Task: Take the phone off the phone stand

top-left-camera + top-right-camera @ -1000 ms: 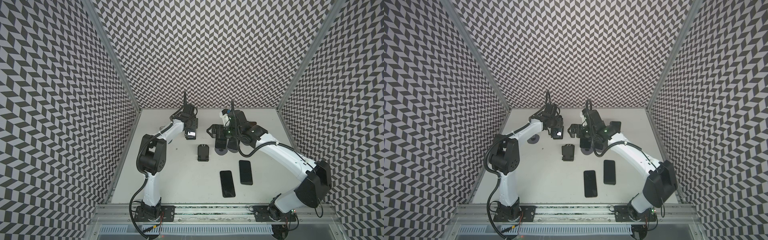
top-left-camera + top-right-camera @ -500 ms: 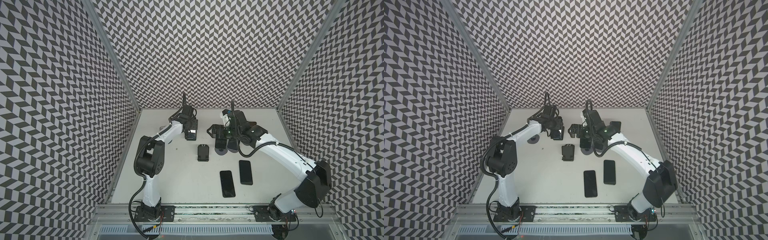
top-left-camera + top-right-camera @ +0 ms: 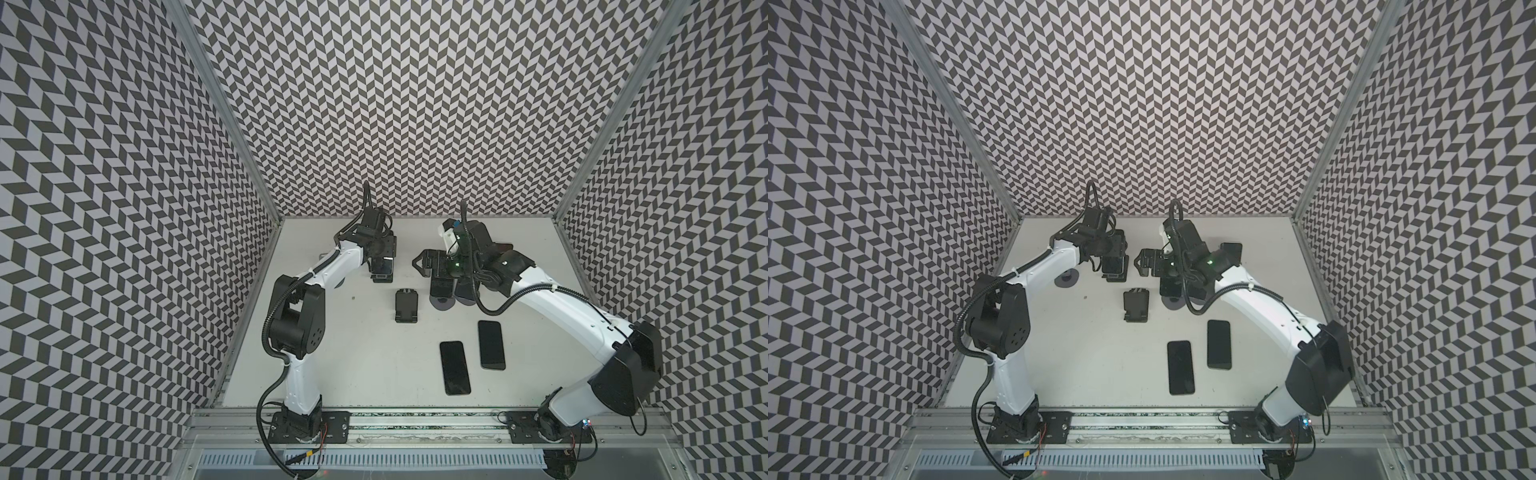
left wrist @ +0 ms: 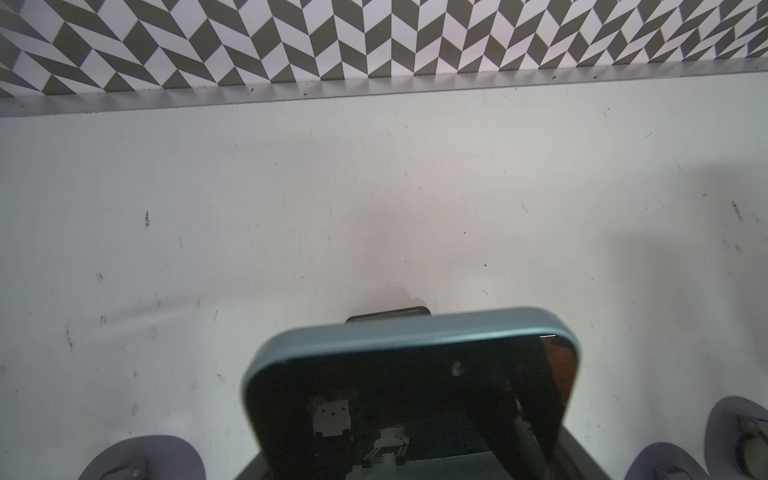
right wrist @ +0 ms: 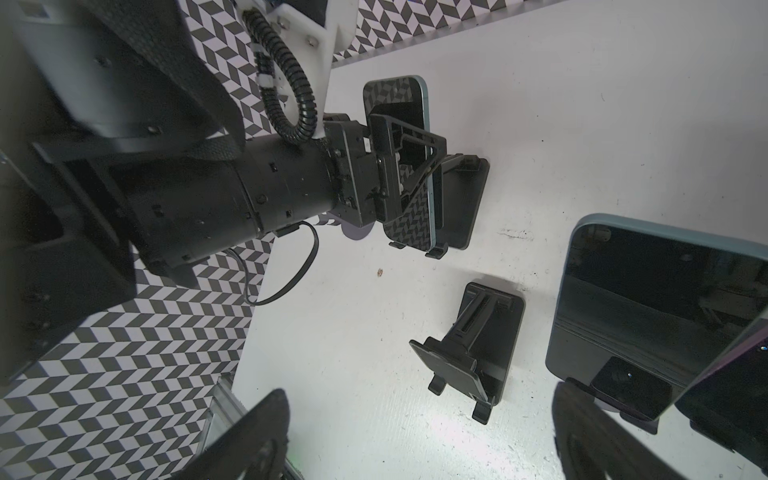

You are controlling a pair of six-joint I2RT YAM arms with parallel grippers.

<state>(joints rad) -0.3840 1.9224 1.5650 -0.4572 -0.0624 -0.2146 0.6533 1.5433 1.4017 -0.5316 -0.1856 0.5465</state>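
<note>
The white table (image 3: pixel 357 374) is reached over by the left arm (image 3: pixel 328 270) and the right arm (image 3: pixel 557 299), both stretched toward the back. Two loose phones (image 3: pixel 455 368) are laid flat, side by side, near the front on the right arm's side.

The phone (image 4: pixel 415 374) to be removed is propped on its phone stand (image 5: pixel 461 199) at the back left and is judged not yet lifted clear. It is straddled across its width by the left gripper (image 5: pixel 419 162). The fingers (image 4: pixel 141 457) are seen partly spread on either side of it, but whether they are pressed onto its edges cannot be told.

The right gripper (image 5: pixel 419 440) is held wide apart with nothing in it, just beside another phone (image 5: pixel 648 299) propped on a stand of its own. An empty stand (image 3: pixel 406 305) is set on the table between the two grippers.

Several failures can be foreseen:
- **Stand dragged or tipped:** if the phone is drawn out at a slant, its lower edge could be caught by the small hooks (image 5: pixel 436 251) at the foot of the stand. The stand looks light and is not held down.
- **Phone dropped:** if the smooth edges are gripped too lightly, the phone could slip and fall onto the table.
- **Neighbouring phone knocked:** the propped phone beside the right gripper could be knocked over by a careless sweep of that arm.
</note>
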